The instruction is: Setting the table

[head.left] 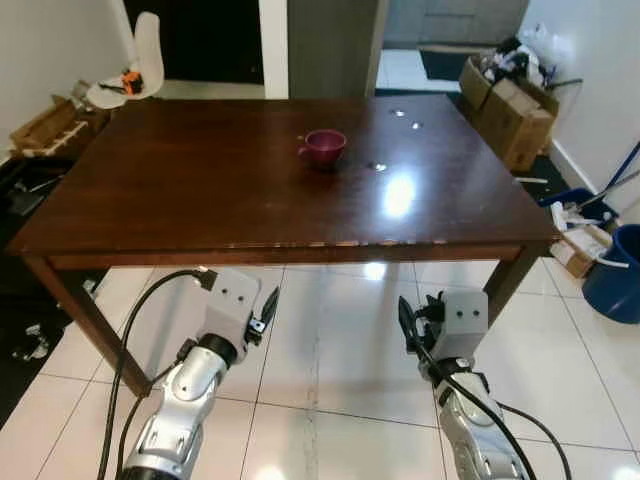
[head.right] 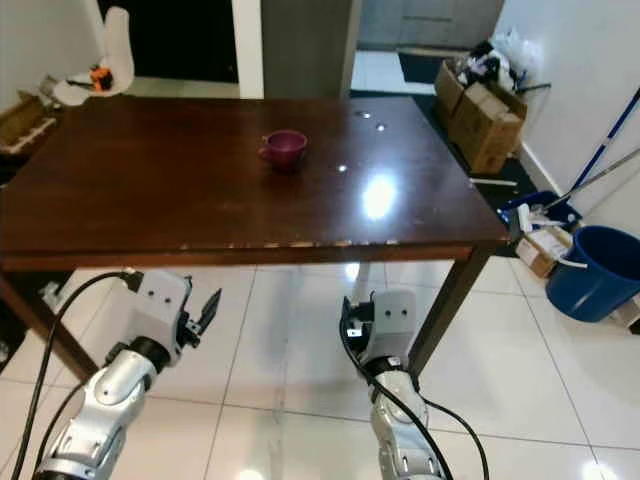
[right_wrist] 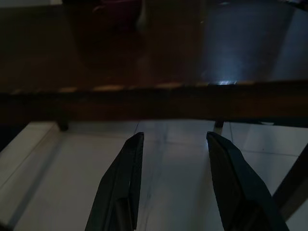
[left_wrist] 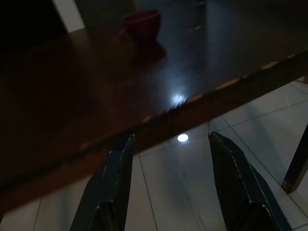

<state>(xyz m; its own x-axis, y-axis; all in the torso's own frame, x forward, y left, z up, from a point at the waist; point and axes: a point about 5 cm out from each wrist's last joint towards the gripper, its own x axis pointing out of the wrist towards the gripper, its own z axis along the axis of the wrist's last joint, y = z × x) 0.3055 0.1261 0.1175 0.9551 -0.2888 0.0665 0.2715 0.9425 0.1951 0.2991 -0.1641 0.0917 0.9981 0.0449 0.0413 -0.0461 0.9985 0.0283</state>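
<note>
A dark wooden table (head.left: 200,190) stands before me. A small magenta cup (head.left: 324,146) sits on it, a little beyond the middle, handle to the left. My left gripper (head.left: 266,312) hangs low in front of the table's near edge, above the tiled floor, open and holding nothing. My right gripper (head.left: 406,322) hangs at the same height to the right, also open and holding nothing. In the left wrist view the cup (left_wrist: 142,25) appears far beyond the fingers (left_wrist: 115,183). The right wrist view looks past its fingers (right_wrist: 126,183) at the table's edge.
A white chair (head.left: 140,60) stands at the table's far left corner, with wooden crates (head.left: 45,125) beside it. Cardboard boxes (head.left: 510,100) are stacked at the far right. A blue bucket (head.left: 615,275) and mop handles stand by the right wall. White tiles cover the floor.
</note>
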